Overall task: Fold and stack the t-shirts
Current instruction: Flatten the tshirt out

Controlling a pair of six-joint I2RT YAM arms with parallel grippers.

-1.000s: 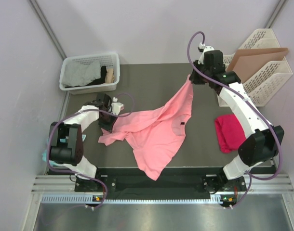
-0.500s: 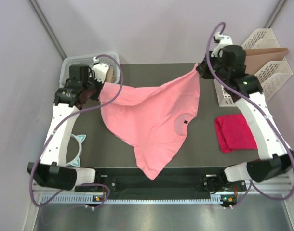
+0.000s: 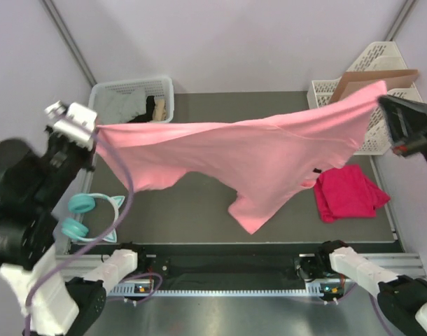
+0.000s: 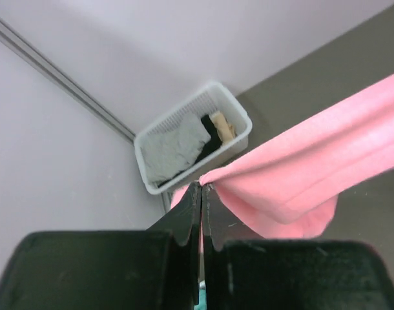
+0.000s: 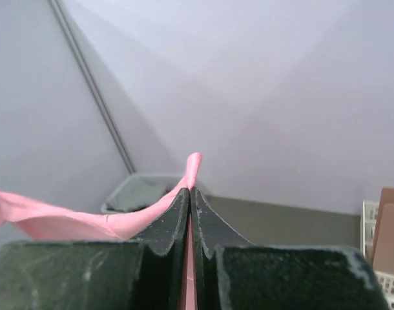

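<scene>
Left gripper and right gripper, each clamped on the pink shirt, held it stretched above the tabletop. The red shirt lay by the right edge. Judged a spreading step; the next move called for lowering it flat, evenly.

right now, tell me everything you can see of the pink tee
The pink tee is soft, light salmon cloth, lifted and stretched wide above the table. The left gripper pinches one end, the right gripper the other, both shut on it. Its top edge is nearly taut; the rest sags in folds to a low point mid-span. Whether that tip touches the table is unclear.
</scene>
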